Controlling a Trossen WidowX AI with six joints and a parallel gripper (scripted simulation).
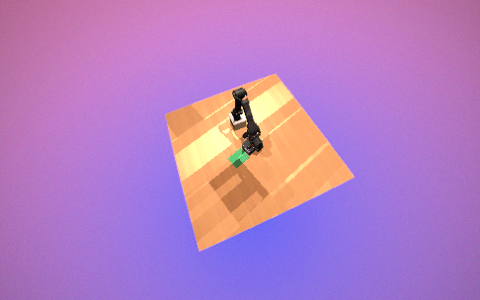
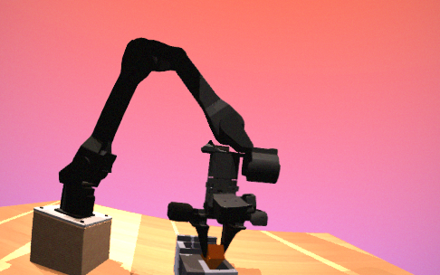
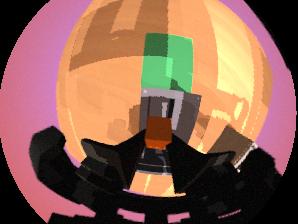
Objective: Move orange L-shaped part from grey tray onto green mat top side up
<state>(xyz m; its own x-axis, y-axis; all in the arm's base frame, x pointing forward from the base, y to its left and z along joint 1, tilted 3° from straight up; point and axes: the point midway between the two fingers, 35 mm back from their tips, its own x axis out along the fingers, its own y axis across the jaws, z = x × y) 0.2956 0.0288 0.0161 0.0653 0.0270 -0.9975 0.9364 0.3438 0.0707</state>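
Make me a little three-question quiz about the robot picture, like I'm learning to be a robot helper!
1. True or false: the black gripper is shut on the raised end of the orange L-shaped part.
2. Which does the part still sit over? A) the grey tray B) the green mat
3. Fill in: in the wrist view, the mat lies ____ the tray.

Key: 1 true; 2 A; 3 beyond.

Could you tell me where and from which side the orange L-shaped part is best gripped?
Grip the raised end of the orange L-shaped part, coming straight down from above. That end stands tipped up out of the grey tray, the only part with free side faces. The end effector is already shut on it this way.
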